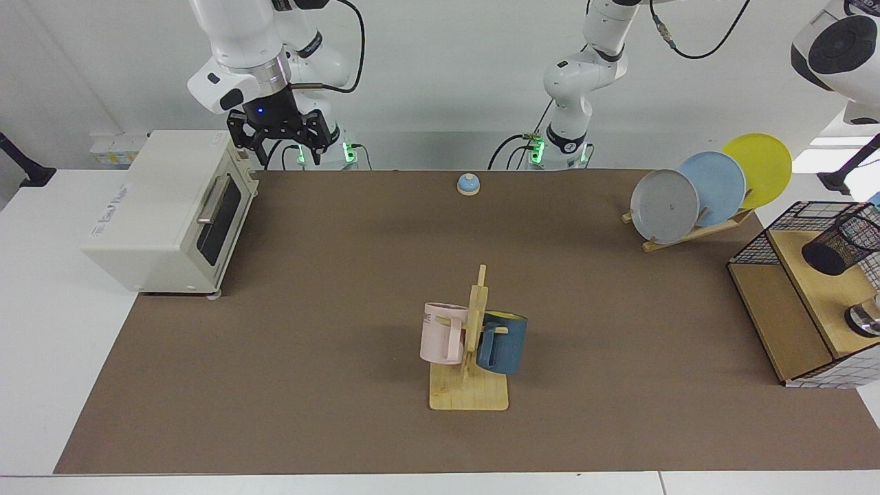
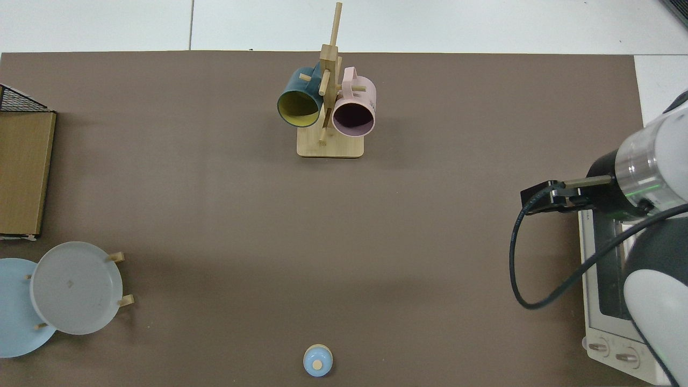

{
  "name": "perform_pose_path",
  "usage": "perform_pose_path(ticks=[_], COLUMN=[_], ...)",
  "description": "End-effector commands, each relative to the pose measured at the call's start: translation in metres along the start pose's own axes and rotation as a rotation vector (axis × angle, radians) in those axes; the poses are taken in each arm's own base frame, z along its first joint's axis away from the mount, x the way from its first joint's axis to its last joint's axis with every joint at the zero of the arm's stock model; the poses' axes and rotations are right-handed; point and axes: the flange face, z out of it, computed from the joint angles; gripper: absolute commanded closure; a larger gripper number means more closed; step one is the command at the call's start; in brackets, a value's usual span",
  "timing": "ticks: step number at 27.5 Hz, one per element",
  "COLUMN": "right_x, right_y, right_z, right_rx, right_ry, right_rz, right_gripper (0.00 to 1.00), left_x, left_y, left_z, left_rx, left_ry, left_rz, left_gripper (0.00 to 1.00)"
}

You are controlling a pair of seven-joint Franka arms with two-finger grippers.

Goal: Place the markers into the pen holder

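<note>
The pen holder [image 1: 839, 244], a small black wire-mesh cup, sits on the wooden shelf inside the wire basket [image 1: 770, 237] at the far right of the facing view. It looks tilted, and the frame's edge cuts off its upper part. Only a bit of the blue marker shows, at the right edge of the facing view. My right gripper [image 1: 280, 152] hangs open and empty at the back left, just above the rear corner of the toaster oven [image 1: 165, 206]. My left arm [image 1: 835, 41] rises from its base and shows only as a large link at the top right; its gripper is out of view.
A wooden mug rack [image 1: 469, 392] with a pink and a blue mug stands at mid-table. A plate rack [image 1: 708, 189] holds three plates at the back right. A small blue bell [image 1: 468, 183] sits at the back centre. The top view shows the rack [image 2: 329, 145], the bell [image 2: 317, 360] and the oven [image 2: 607, 333].
</note>
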Motion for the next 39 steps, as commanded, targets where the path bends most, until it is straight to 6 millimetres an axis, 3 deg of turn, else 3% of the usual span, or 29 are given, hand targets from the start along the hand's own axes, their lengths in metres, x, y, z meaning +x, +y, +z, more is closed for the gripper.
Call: perform_pose_path(ticks=[1, 14, 30, 39], right_x=[-0.001, -0.001, -0.001, 0.000], right_y=[0.001, 0.001, 0.002, 0.002], right_z=[0.001, 0.001, 0.001, 0.002], right_rx=[0.022, 0.022, 0.022, 0.022], right_ry=[0.014, 0.014, 0.014, 0.013], right_rz=[0.020, 0.020, 0.021, 0.021], right_gripper=[0.01, 0.01, 0.01, 0.01], left_x=[0.007, 0.038, 0.121, 0.140], left_y=[0.000, -0.003, 0.003, 0.007], left_z=[0.007, 0.021, 0.066, 0.074], left_rx=[0.000, -0.010, -0.051, -0.080], left_ry=[-0.020, -0.008, 0.054, 0.122], left_rz=[0.014, -0.004, -0.016, -0.026], left_gripper=[1.00, 1.00, 1.00, 1.00])
